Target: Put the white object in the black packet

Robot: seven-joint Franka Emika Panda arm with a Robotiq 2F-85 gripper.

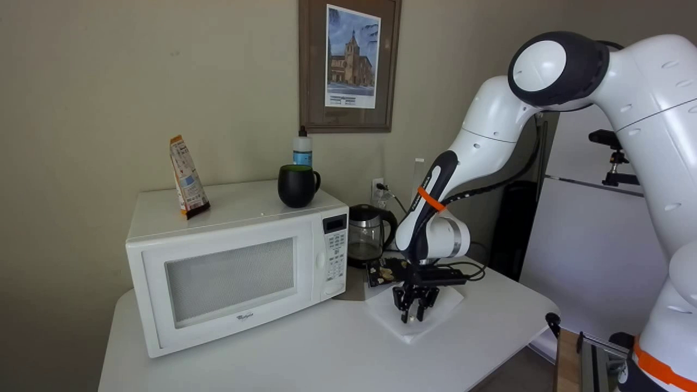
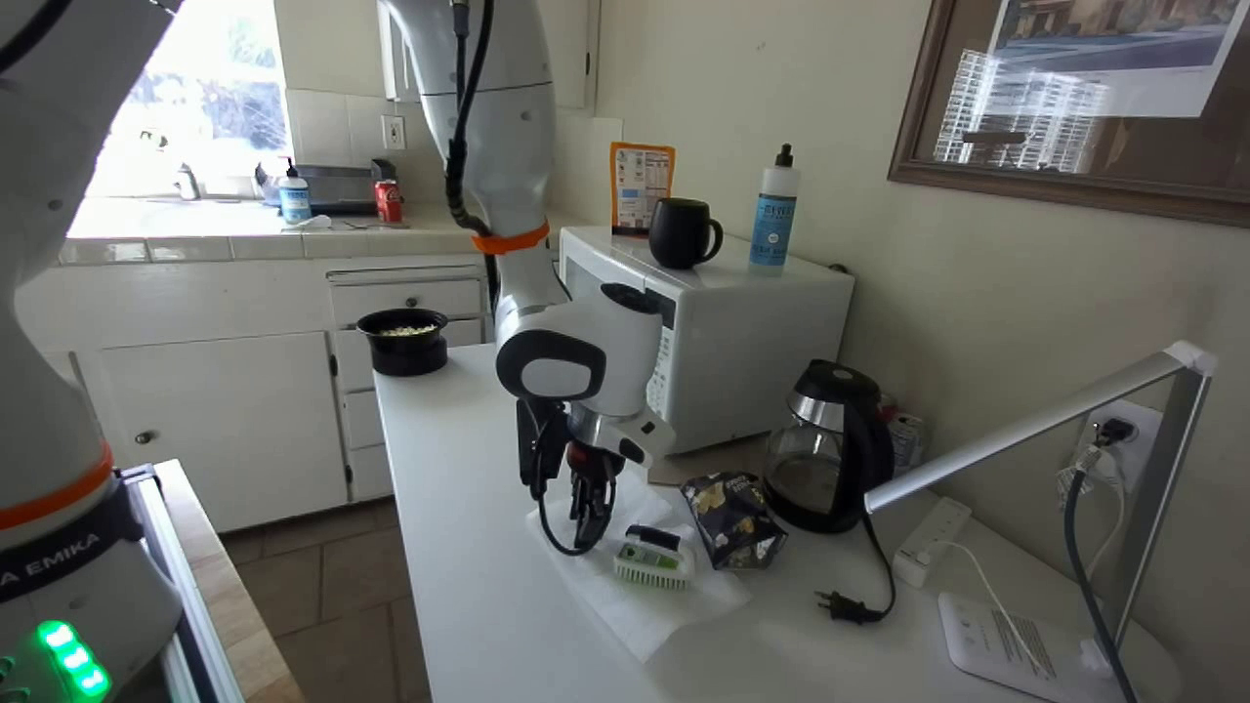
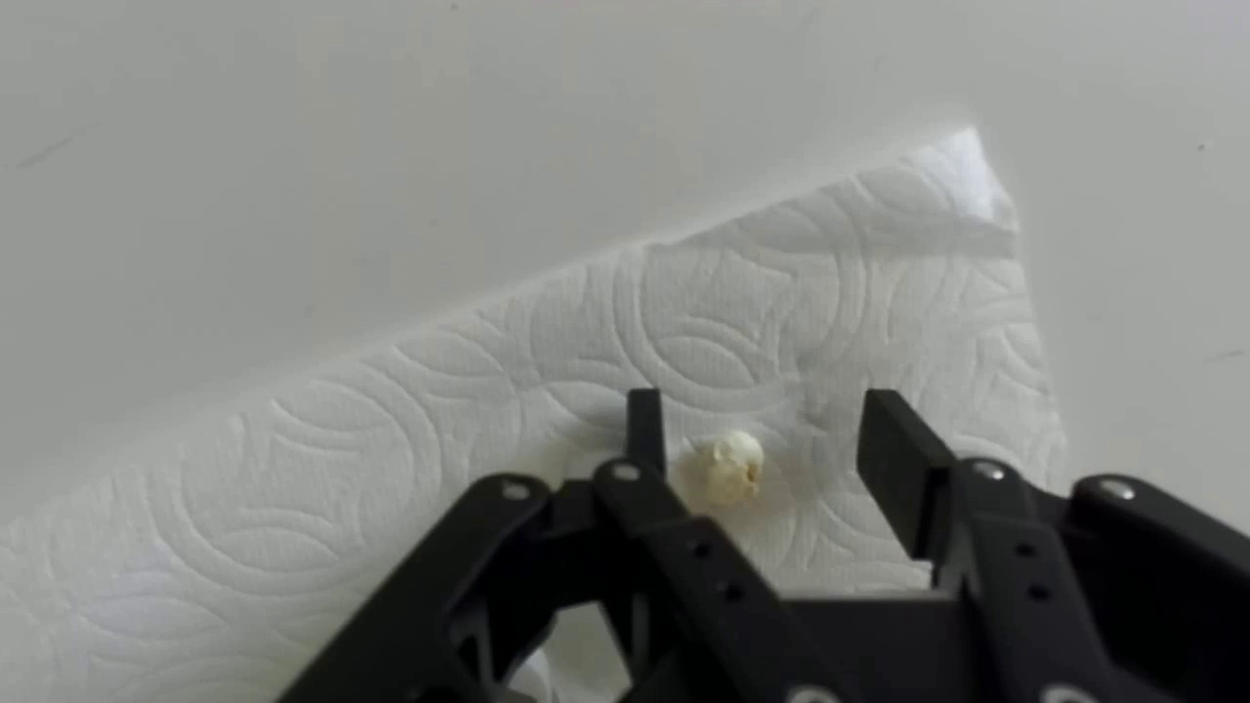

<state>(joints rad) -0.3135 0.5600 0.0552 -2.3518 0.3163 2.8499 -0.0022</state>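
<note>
Popcorn [image 3: 734, 469], a single white piece by the look of it, lies on an embossed paper towel [image 3: 684, 312] spread on the table [image 1: 326, 354]. The fingers [image 3: 900, 474] stand spread, one to each side of it; in the wrist view the piece sits nearer the finger at left, with a gap showing on both sides. In an exterior view the black packet [image 2: 732, 522] lies at the towel's edge, just beside a glass kettle [image 2: 809, 464], and a scrub brush [image 2: 652, 561] rests on the towel between the packet and the fingers. In both exterior views a white microwave [image 1: 234, 283] bears a black mug [image 2: 679, 234], a bottle [image 2: 772, 223] with a blue label and a standing pouch [image 2: 642, 186] edged in orange. A black bowl [image 2: 408, 359] of pale pieces stands at a corner of the table.
</note>
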